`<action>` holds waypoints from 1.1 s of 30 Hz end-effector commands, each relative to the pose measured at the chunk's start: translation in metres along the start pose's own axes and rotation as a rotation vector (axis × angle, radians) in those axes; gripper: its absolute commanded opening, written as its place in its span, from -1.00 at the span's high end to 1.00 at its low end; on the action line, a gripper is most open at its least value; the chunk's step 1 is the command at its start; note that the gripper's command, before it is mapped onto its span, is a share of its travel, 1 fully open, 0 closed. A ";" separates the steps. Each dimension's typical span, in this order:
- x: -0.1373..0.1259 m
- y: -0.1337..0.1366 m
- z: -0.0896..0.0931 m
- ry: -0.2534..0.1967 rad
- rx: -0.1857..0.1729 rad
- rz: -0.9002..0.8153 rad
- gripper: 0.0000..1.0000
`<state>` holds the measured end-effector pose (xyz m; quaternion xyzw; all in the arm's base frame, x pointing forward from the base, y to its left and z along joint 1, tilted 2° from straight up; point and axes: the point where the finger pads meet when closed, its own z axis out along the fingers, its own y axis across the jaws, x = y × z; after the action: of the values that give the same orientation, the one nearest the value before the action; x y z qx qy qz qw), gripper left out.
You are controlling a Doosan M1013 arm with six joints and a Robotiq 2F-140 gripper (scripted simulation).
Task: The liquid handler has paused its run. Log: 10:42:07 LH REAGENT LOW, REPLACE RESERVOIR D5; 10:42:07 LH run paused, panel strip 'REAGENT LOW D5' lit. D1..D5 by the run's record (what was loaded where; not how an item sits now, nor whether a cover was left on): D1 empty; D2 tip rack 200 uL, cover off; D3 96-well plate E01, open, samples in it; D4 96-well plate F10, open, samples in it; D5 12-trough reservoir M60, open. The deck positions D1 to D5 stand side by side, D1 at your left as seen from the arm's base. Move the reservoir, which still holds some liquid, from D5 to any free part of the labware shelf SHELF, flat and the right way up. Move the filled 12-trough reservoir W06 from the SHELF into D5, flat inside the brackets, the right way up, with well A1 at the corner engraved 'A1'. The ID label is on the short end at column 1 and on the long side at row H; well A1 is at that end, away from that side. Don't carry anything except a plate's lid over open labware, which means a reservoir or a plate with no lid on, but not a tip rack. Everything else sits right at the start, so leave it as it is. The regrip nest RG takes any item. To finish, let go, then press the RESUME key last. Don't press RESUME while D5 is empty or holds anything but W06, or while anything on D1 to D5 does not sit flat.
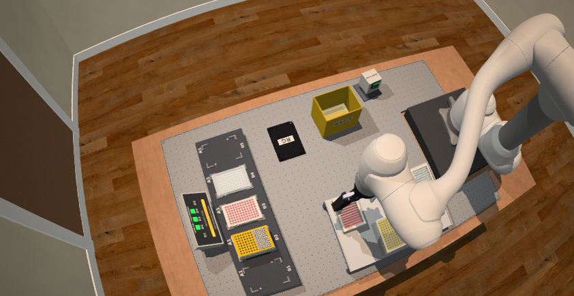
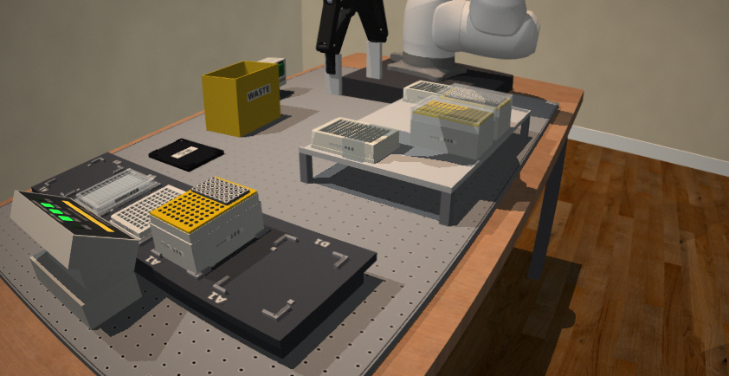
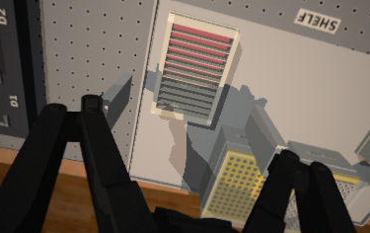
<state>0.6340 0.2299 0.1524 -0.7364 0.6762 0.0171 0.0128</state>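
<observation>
While your gripper (image 2: 355, 73) hangs open and empty above the shelf's (image 2: 459, 182) reservoir (image 1: 352, 216), grabbing the wrong one leaves D5 (image 1: 221, 149) misloaded.

A smooth cream-white arm (image 1: 474, 133) with rounded joints carries a black gripper (image 2: 354, 69); its linkage fingers (image 2: 376, 59) end in pale grey pads.

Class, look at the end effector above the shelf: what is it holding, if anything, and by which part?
Nothing. The end effector hangs open above the shelf, clear of the reservoir below it.
</observation>
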 end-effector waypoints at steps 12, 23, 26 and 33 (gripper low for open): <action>0.000 0.000 -0.019 0.000 0.000 0.000 -0.54; 0.000 0.000 -0.034 0.000 0.000 0.000 -0.54; 0.000 0.000 -0.039 0.000 0.000 0.000 -0.54; 0.000 0.000 -0.051 0.000 0.000 0.000 -0.54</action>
<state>0.6344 0.2279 0.2007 -0.7364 0.6762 0.0171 0.0128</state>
